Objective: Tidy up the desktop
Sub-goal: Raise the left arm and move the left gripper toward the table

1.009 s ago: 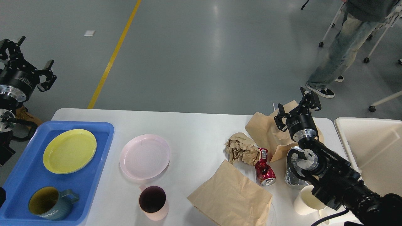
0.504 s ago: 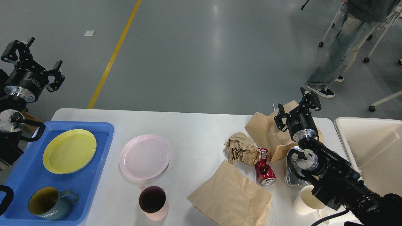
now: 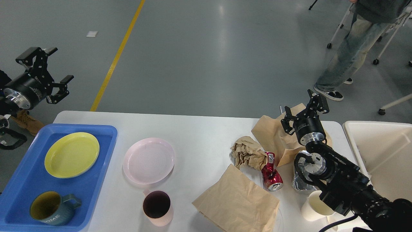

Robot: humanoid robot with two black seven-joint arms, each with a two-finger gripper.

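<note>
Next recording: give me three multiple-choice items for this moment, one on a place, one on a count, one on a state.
1. Where does the round yellow plate lie?
A. in the blue plastic tray
B. on the flat brown paper bag
C. in the cream-white bin

2. How many round plates show?
A. one
B. two
C. four

3. How does the red drinks can look?
A. upright and whole
B. crushed, on its side
C. held in a pincer

Answers:
1. A: the yellow plate sits inside the tray's blue rim, beyond the dark teal mug.
2. B: only the yellow plate and the round pink plate, which lies on the white desktop.
3. B: the can is dented and lies flat beside the crumpled brown paper, with neither the left pincer nor the right pincer on it.
</note>
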